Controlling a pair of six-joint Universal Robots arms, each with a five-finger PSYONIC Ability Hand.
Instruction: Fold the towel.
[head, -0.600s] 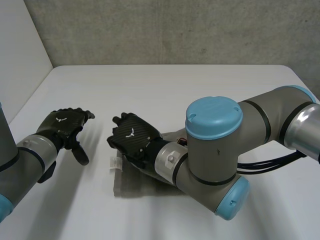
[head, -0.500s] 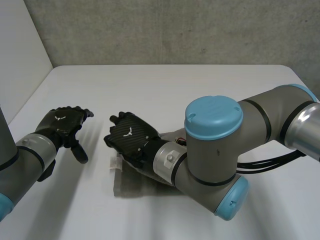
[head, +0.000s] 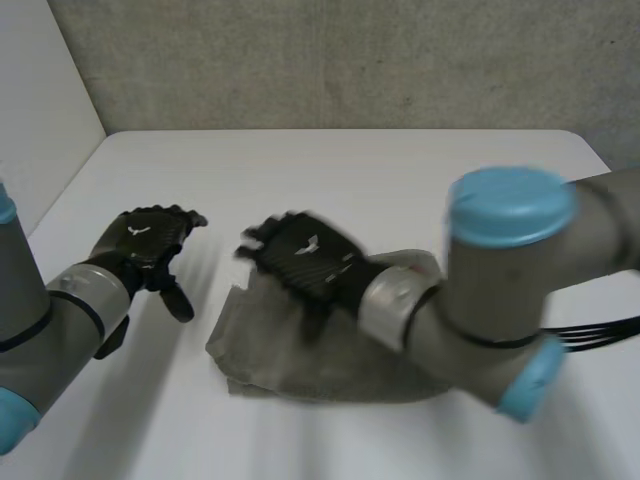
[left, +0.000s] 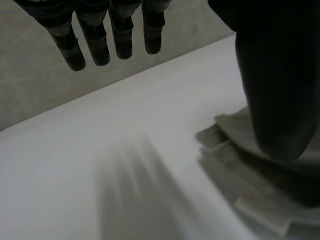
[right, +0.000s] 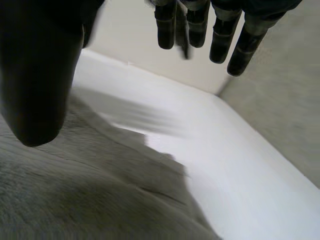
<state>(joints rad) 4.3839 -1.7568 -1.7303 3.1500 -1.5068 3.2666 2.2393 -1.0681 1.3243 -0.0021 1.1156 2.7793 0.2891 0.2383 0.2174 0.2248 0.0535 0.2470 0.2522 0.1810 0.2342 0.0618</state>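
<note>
While the left hand (head: 145, 245) hovers over bare table at the left of the head view, the right hand (head: 305, 260) is held, palm down, above the towel (head: 290, 350) near the centre of the frame. The towel is a grey-beige cloth lying as a rumpled, layered heap on the white table (head: 350, 170). It occupies the lower middle of the frame, and its left edge lies apart from the left hand. The left arm (head: 50, 330) enters from the lower left. The right arm (head: 500, 290), with light-blue caps, enters from the right and crosses over the towel's right part. A grey wall (head: 350, 60) runs across the top of the frame.

In the left wrist view, the left hand's fingers (left: 97, 45) are straight and released over bare table, with the thumb (left: 272, 90) set well apart from them and nothing grasped. The towel's stacked edges lie just beside the thumb.

In the right wrist view, the right hand's fingers (right: 220, 35) are likewise extended and released, and its thumb (right: 40, 75) is held apart from them. The towel lies under the palm and thumb, ungrasped, with bare table beyond its edge below the fingertips. Contact between the right palm and the cloth cannot be told.
</note>
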